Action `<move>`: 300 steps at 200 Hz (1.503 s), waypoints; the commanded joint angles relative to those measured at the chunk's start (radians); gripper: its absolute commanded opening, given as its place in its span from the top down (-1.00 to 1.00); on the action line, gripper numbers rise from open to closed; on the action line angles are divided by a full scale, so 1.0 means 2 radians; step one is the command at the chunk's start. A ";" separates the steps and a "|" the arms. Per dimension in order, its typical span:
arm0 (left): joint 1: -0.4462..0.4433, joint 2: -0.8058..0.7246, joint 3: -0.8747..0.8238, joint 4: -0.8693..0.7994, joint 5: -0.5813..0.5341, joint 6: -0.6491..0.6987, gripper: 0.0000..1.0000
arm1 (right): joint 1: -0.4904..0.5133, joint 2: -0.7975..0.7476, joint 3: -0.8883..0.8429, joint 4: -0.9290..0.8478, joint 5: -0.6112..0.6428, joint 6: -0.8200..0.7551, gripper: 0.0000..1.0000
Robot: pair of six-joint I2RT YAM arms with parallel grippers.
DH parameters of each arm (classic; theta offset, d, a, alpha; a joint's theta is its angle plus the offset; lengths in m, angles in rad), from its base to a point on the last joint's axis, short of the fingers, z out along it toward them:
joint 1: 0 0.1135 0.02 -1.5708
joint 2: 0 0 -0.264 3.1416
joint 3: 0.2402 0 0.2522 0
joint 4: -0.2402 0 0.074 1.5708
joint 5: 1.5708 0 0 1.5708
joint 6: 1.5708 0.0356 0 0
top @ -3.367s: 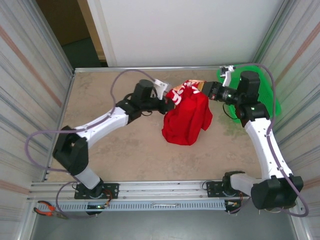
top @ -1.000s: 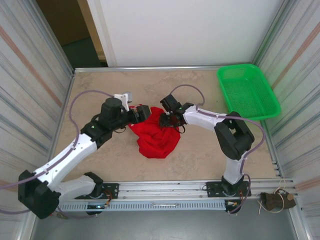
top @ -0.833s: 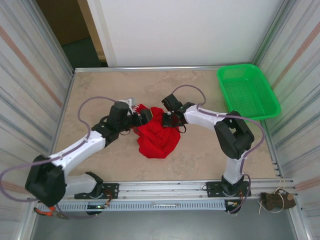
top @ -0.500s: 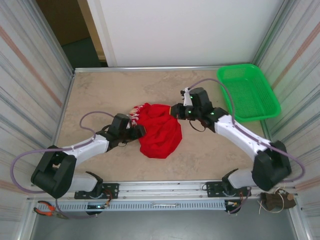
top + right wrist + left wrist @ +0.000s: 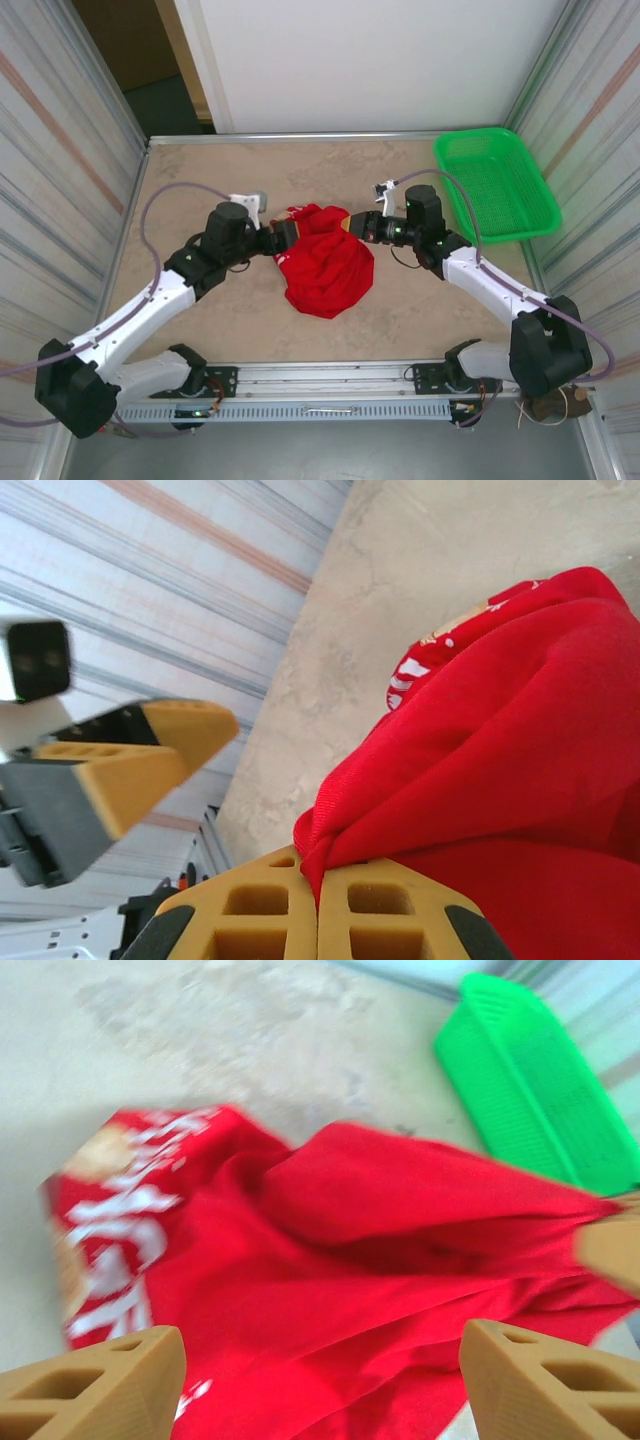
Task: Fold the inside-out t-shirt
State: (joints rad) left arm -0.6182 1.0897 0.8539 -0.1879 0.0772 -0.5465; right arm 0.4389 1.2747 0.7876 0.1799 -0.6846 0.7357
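The bright red cloth t-shirt (image 5: pixel 328 265) sits bunched on the beige tabletop (image 5: pixel 190 180) between both arms' jaws. The right jaws are clenched on a fold of it; the left jaws gape released, white-lettered cloth just ahead.

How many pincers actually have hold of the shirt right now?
1. The right pincer is shut on a fold of the t-shirt, at its right side. The left pincer is open at the left side, gripping nothing.
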 commanded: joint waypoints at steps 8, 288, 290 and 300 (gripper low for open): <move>-0.036 0.055 0.027 0.022 0.009 0.071 -0.38 | -0.002 -0.013 0.012 0.017 -0.016 0.010 1.00; 0.045 0.118 0.280 0.096 0.409 -0.008 1.00 | -0.069 -0.140 0.108 -0.209 0.151 -0.036 -0.03; 0.045 0.119 0.281 0.095 0.406 -0.011 1.00 | -0.065 -0.152 0.110 -0.213 0.154 -0.038 -0.06; 0.045 0.122 0.284 0.099 0.400 -0.025 1.00 | -0.043 -0.177 0.126 -0.230 0.171 -0.048 -0.14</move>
State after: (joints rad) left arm -0.5365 1.3174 1.3895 -0.0463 0.8375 -0.4908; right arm 0.2821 1.0790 0.9371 -0.1501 -0.4332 0.7181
